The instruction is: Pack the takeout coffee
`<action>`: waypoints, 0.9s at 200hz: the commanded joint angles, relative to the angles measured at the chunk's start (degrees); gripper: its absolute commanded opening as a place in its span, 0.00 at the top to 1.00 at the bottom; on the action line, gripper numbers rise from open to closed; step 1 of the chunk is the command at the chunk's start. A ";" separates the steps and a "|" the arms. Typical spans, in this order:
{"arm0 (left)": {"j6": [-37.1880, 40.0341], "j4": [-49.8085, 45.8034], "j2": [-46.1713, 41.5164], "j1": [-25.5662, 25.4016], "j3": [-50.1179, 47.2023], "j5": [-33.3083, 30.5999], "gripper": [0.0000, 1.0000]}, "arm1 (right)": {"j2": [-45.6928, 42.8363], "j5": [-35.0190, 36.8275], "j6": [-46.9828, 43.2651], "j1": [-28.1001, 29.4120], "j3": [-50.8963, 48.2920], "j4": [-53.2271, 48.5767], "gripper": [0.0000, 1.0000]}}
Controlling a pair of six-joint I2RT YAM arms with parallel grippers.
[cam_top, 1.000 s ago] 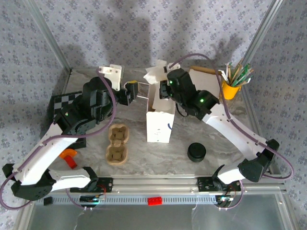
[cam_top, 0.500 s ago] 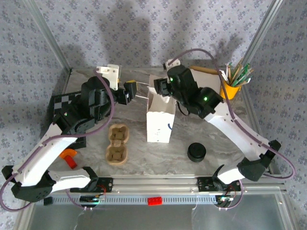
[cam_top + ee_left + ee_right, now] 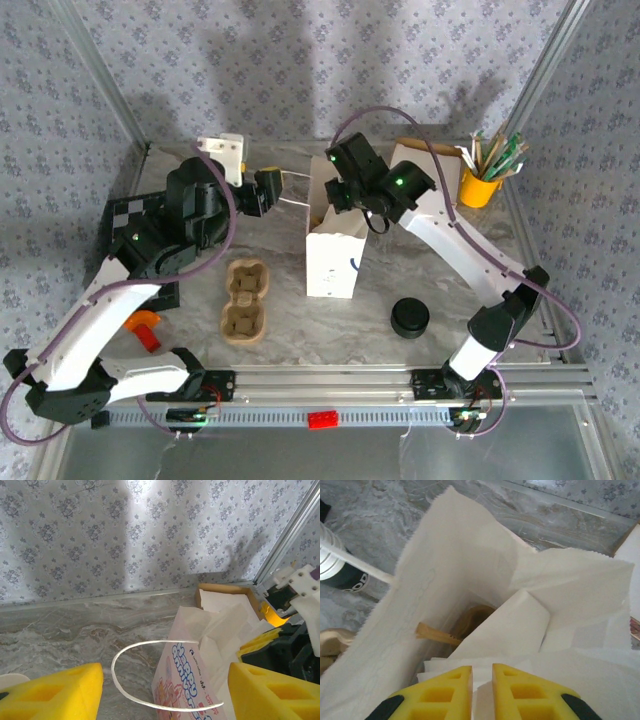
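A white paper bag (image 3: 333,262) stands open at mid-table. My right gripper (image 3: 338,198) (image 3: 482,672) hovers over its mouth, pads almost together with nothing between them. Inside the bag lie white napkins (image 3: 505,630) and a wooden stirrer (image 3: 436,635). A brown rounded shape (image 3: 475,619) sits deep below them, and I cannot tell what it is. The takeout coffee's black lid (image 3: 410,317) rests on the table to the right of the bag. My left gripper (image 3: 272,183) (image 3: 165,680) is open beside the bag, the bag's white handle loop (image 3: 130,655) hanging free between its fingers.
A brown pulp cup carrier (image 3: 245,300) lies left of the bag. At the back right are a yellow cup of stirrers (image 3: 480,185) and a napkin box (image 3: 418,158). A checkered board (image 3: 135,215) and an orange piece (image 3: 145,330) sit at the left.
My right gripper has stayed over the bag's mouth and opened slightly. The white napkin it held above the bag now lies inside. My left gripper has edged slightly left.
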 commanded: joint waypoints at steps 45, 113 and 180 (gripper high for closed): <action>-0.50 1.99 -0.41 1.03 0.61 2.72 0.33 | -6.74 2.98 -0.35 -2.49 6.44 -7.87 0.46; 0.04 1.32 0.44 1.42 0.61 4.79 0.33 | -11.60 -12.58 4.10 -6.85 -2.01 -9.67 0.44; -0.32 1.05 0.05 1.64 0.24 5.14 0.33 | -4.37 -11.01 1.44 -5.85 6.85 -10.02 1.00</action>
